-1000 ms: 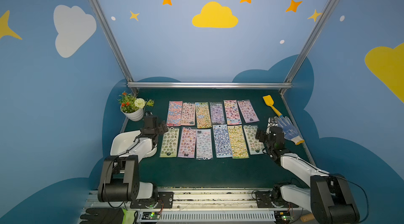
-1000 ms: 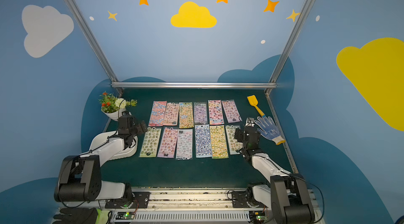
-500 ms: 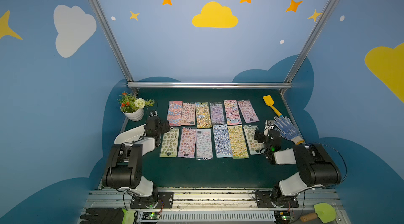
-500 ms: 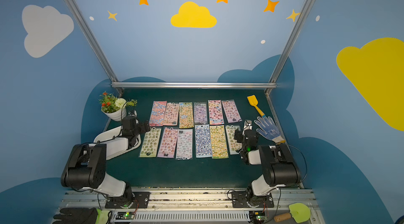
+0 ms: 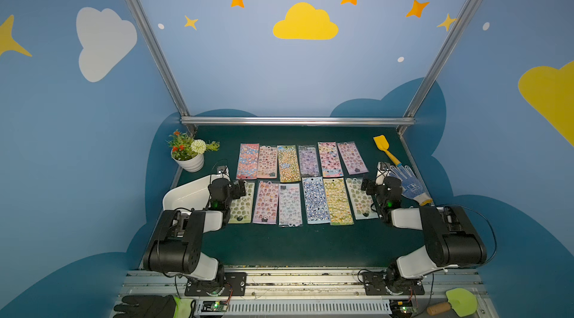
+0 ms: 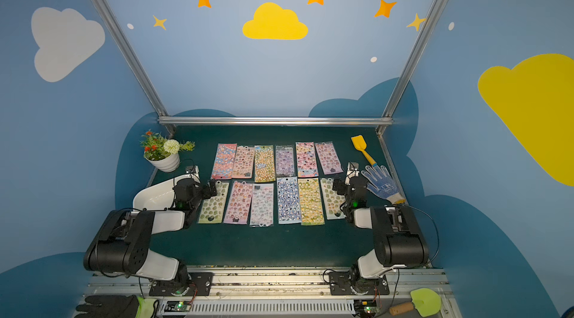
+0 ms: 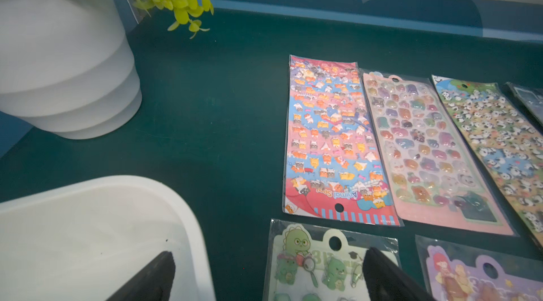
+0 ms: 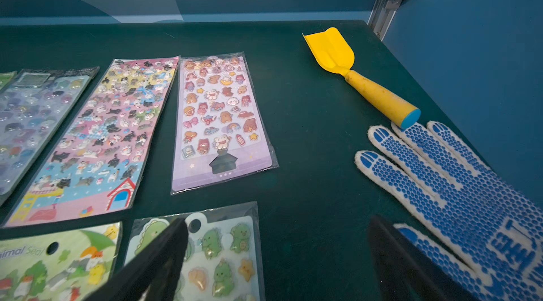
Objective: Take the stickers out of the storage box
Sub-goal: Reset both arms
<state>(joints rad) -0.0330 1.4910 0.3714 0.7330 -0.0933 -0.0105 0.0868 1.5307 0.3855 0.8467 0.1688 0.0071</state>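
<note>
Jaws of the left gripper (image 7: 269,258) stand wide apart and hold nothing, one finger over the rim of the storage box (image 7: 182,199), the other over a green sheet. The right gripper (image 8: 277,223) gapes too, beside a dotted glove (image 8: 455,185). The stickers (image 5: 315,200) lie in two rows on the table (image 5: 310,248), outside the box.

In a top view the left arm (image 5: 174,248) and right arm (image 5: 450,238) share one build: bulky black joint housings with rounded corners, joined by smooth white link shells. Thin black cables (image 5: 494,237) loop beside them. A small green light (image 5: 214,205) glows on each wrist. Black base plates (image 5: 214,283) dotted with screws sit on the silver rail (image 5: 295,279), low in the frame. The left gripper (image 7: 269,254) and right gripper (image 8: 277,220) have matte black, wedge-shaped fingers (image 7: 152,279).
</note>
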